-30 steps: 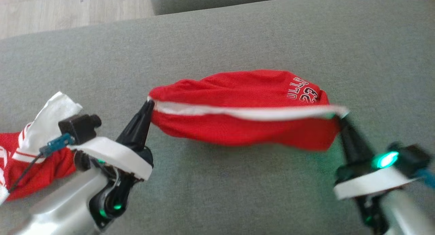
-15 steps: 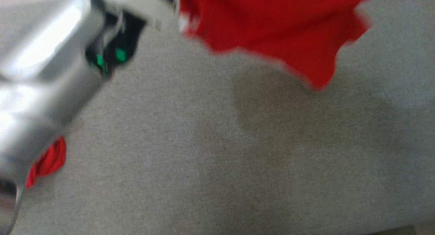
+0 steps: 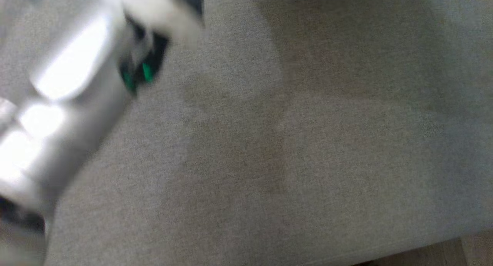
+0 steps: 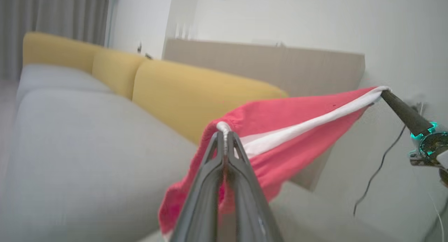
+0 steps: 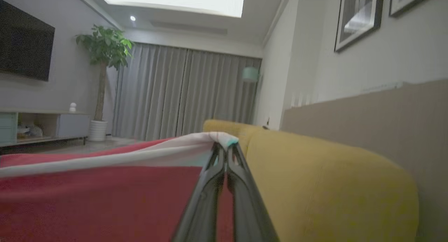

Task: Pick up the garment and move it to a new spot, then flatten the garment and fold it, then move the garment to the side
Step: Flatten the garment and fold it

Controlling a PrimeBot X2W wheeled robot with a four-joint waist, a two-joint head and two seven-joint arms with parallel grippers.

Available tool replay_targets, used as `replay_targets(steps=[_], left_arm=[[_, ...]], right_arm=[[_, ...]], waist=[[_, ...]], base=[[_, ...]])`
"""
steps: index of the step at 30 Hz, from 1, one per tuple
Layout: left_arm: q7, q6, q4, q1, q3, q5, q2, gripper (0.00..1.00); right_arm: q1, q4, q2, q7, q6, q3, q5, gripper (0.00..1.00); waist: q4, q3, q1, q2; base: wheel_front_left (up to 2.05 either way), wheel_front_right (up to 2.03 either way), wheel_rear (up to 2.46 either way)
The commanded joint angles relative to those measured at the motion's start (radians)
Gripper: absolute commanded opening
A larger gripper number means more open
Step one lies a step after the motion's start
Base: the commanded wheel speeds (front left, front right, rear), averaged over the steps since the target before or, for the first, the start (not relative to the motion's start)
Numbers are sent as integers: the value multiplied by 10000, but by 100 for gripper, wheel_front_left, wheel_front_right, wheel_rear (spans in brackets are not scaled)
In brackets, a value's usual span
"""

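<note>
**Head view.** The picture is blurred. A pale forearm (image 3: 65, 89), with green lights at its wrist, crosses the left side above the grey sofa seat (image 3: 292, 154). A strip of wooden floor (image 3: 431, 250) shows at the lower right corner.

**Left wrist view.** The left gripper (image 4: 225, 135) has its jaws pressed together on the white waistband of the red garment (image 4: 297, 126). The cloth runs up and to the right to the right gripper (image 4: 383, 93), which pinches the far end of the same band. The garment hangs in the air between the two, stretched along its band, with its lower part sagging over the seat. Yellow back cushions (image 4: 182, 91) and a beige panel (image 4: 280, 67) stand behind it.

**Right wrist view.** The jaws of the right gripper are closed on the waistband's end, and the red cloth spreads away to the left. A potted plant (image 5: 103, 49), grey curtains (image 5: 182, 91) and a dark screen (image 5: 24, 42) lie beyond.

**Progress.** The pick-up appears done, since the garment is clear of the sofa and held at both ends. Judged from this, the carry to a new spot is in hand. Laying it down, flattening, folding and moving it aside are not yet done.
</note>
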Motion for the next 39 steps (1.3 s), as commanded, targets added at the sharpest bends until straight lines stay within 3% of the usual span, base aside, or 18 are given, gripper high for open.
replay_targets(steps=[1,5,9,10,12,18,23,29,39], left_arm=[[-84,-81,-467,788,182,300,481,0],[-91,-41,-1155,3423,343,1066,500,0],[-93,364,-1869,6193,462,1840,582,0],[-93,364,-1869,6193,462,1840,582,0],[-93,800,-2527,8036,583,2209,743,0],[-94,1413,-3993,9999,1087,2301,830,0],[-91,1497,-4716,9780,1491,2247,434,0],[449,1728,-4153,8062,2024,1770,-664,0],[1044,2070,-1974,5586,2404,1546,-2170,0]], right_arm=[[1578,-432,90,-32,75,-50,114,0],[4423,-926,534,-32,75,-507,114,0],[7148,-1716,949,-33,75,-843,248,0],[7148,-1716,949,-33,75,-843,248,0],[8743,-2593,786,113,75,-756,478,0],[10236,-3992,474,689,75,-1090,759,0],[9460,-3992,408,1513,75,-1404,798,0],[6980,-2560,-133,2510,75,-1229,769,0],[2927,468,-1351,3396,75,683,677,0]], waist=[[-12,-122,-2,0],[-11,-448,-2,0],[-206,-899,-2,0],[-206,-899,-2,0],[-385,-1199,-2,0],[-471,-1425,-2,0],[-190,-1210,-2,0],[410,-550,-2,0],[1368,557,-2,0]], base=[[0,0,0],[0,0,0],[0,0,0],[0,0,0],[0,0,0],[0,0,0],[0,0,0],[0,0,0],[0,0,0]])
